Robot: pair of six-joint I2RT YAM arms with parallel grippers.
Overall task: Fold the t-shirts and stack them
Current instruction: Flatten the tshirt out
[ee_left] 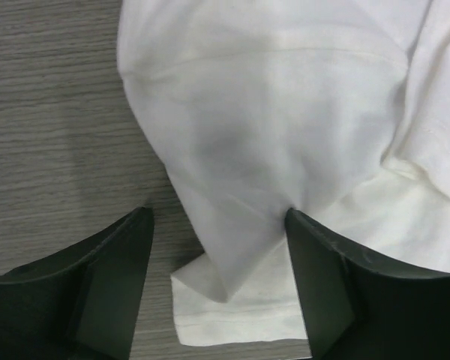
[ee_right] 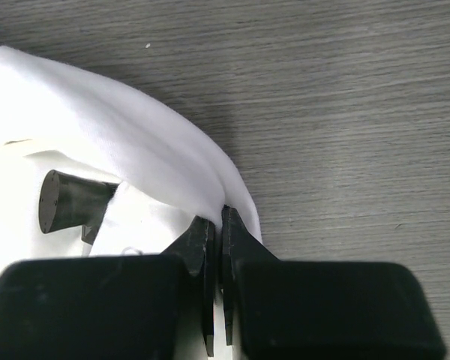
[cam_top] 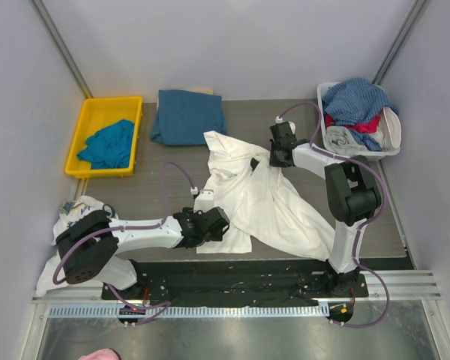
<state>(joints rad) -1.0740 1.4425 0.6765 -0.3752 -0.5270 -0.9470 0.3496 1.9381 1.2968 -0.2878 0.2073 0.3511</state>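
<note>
The white t-shirt [cam_top: 259, 196] lies crumpled and spread across the middle of the table, with a black print showing. My left gripper [cam_top: 216, 223] is open at its near left corner. In the left wrist view [ee_left: 217, 216] a raised fold of the white shirt [ee_left: 270, 135] stands between the two fingers, with the hem corner flat underneath. My right gripper [cam_top: 279, 155] is at the shirt's far right edge. In the right wrist view [ee_right: 218, 217] it is shut on a fold of the white cloth [ee_right: 135, 142]. The dark blue t-shirt [cam_top: 186, 115] lies folded at the back of the table.
A yellow bin [cam_top: 90, 112] holding a teal cloth stands at the far left. A white basket [cam_top: 330, 139] piled with clothes is at the far right. A white garment [cam_top: 75, 208] hangs by the left arm's base. Grey walls close in both sides.
</note>
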